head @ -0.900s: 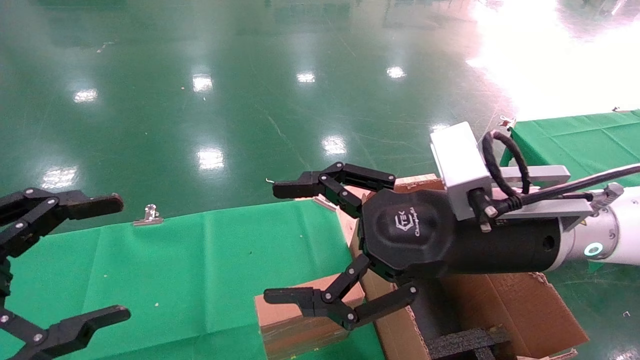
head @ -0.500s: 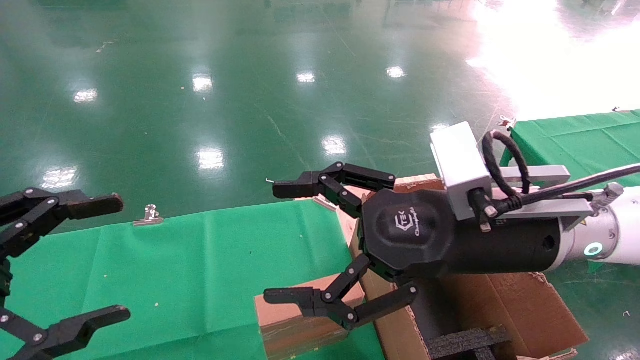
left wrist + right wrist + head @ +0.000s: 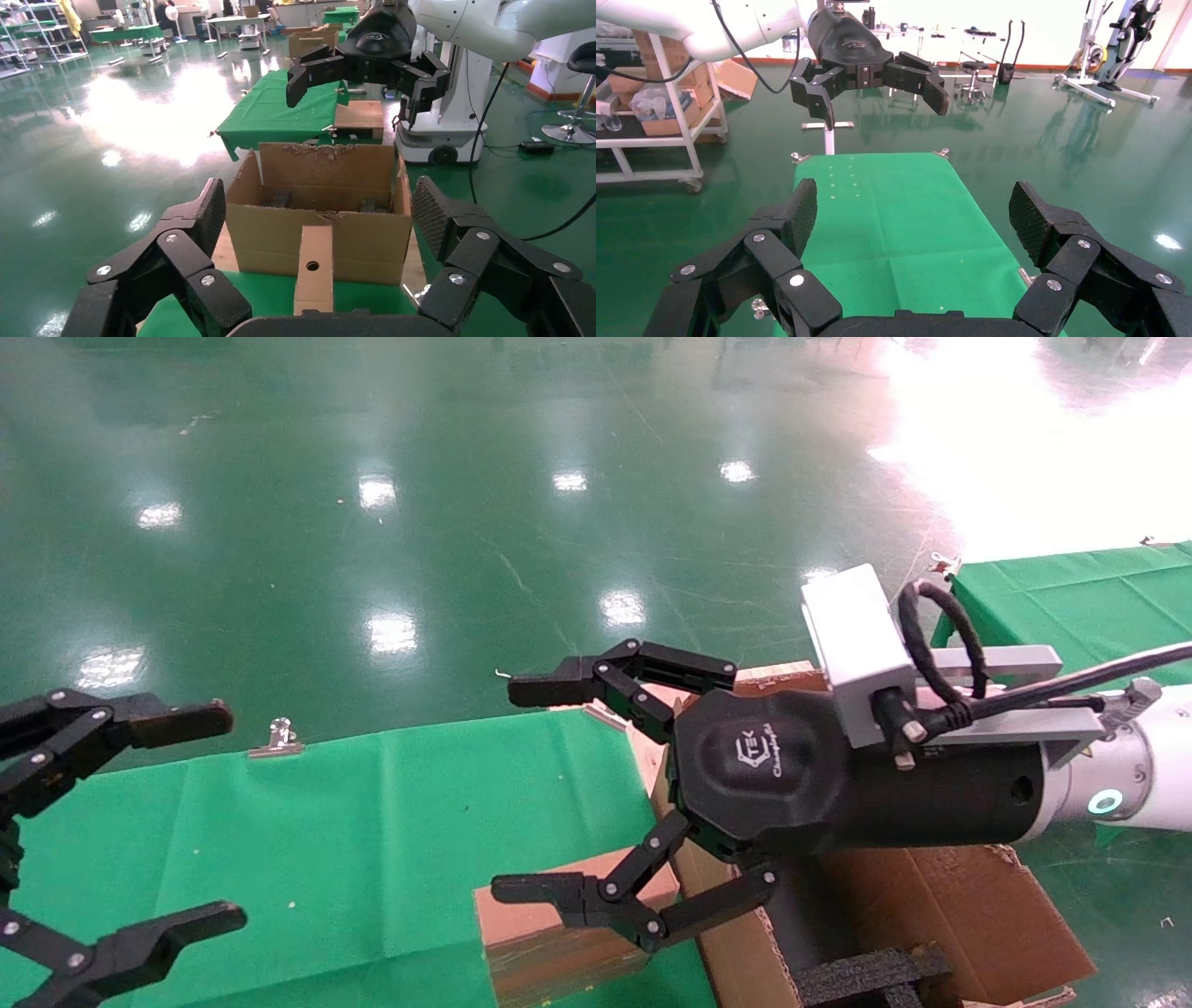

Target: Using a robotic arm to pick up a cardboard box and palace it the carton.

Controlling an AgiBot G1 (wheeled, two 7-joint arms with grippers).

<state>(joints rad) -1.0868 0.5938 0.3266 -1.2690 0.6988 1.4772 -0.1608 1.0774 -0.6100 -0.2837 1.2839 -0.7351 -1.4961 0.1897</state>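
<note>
**Both grippers spread, small box not yet gripped**

Almost nothing has moved since the earlier frames: the right arm holds the same pose, and only the left gripper point(image 3: 112, 831) at the head view's left edge has shifted very slightly.

Right gripper point(image 3: 577, 794) of the robotic arm point(image 3: 1155, 775) hangs above the seam between the cardboard box point(image 3: 559, 943) and the carton point(image 3: 941, 915), fingers spread wide, nothing between them. Likely staged as a pre-grasp: the opening looks wide enough to straddle the box, but it is not yet down on it. Left gripper is also spread and empty, over the green cloth point(image 3: 372, 840), well apart from the box; it reads as parked.

Cardboard box lies on the green cloth, just beside the carton's near wall; whether they touch cannot be told. In the left wrist view it lies flat in front of the carton point(image 3: 320, 210), round hole facing the camera point(image 3: 314, 270). Probably set close to keep the transfer short.

Carton is open, flaps up and ragged, black foam point(image 3: 866, 975) inside.

Counts: two grippers, one small box, one carton next to it, two binder clips point(image 3: 276, 738) at the cloth's far edge. A second green-covered table point(image 3: 1071, 598) sits at far right.
</note>
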